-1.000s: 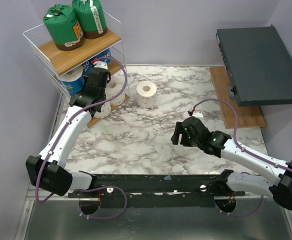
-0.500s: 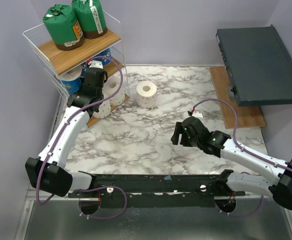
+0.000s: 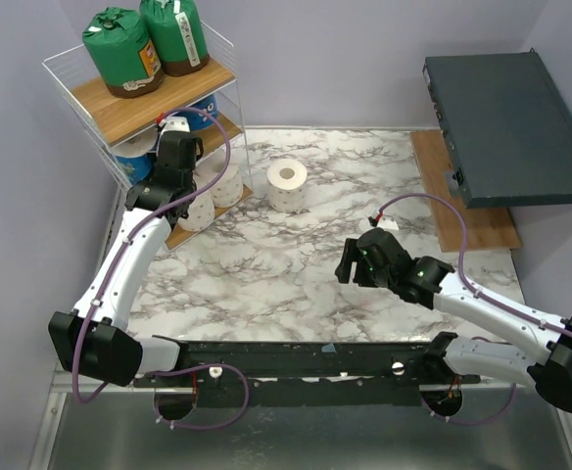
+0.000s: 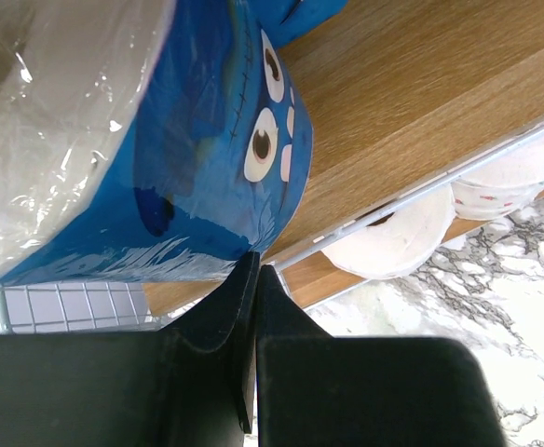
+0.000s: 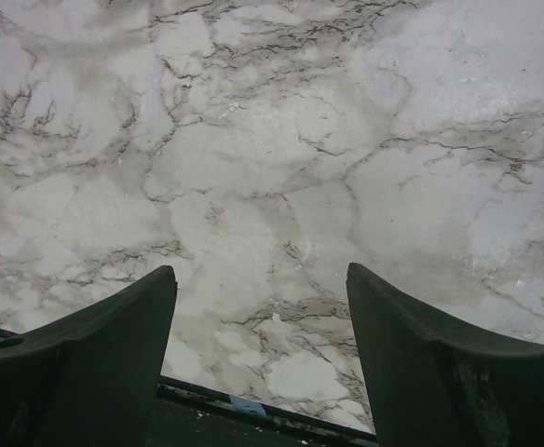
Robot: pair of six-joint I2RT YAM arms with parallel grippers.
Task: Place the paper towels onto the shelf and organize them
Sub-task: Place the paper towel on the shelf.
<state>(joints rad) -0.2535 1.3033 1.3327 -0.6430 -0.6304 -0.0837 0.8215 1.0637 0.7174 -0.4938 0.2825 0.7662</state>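
Left gripper [image 4: 256, 270] held shut, empty, tip beside blue-printed plastic-wrapped paper roll [image 4: 188, 140] at 11 o'clock; slow, low push advised. Right gripper [image 5: 261, 279] spread, unloaded.

Blue-wrapped roll [image 4: 160, 140] crowding middle shelf board [image 4: 412, 102] at left hand [image 4: 254, 268], lone white roll [image 3: 287, 184] on open marble table [image 3: 266, 279]

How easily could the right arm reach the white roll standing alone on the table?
Probably yes. The right gripper is open and empty, and only bare table lies between it and the white roll.
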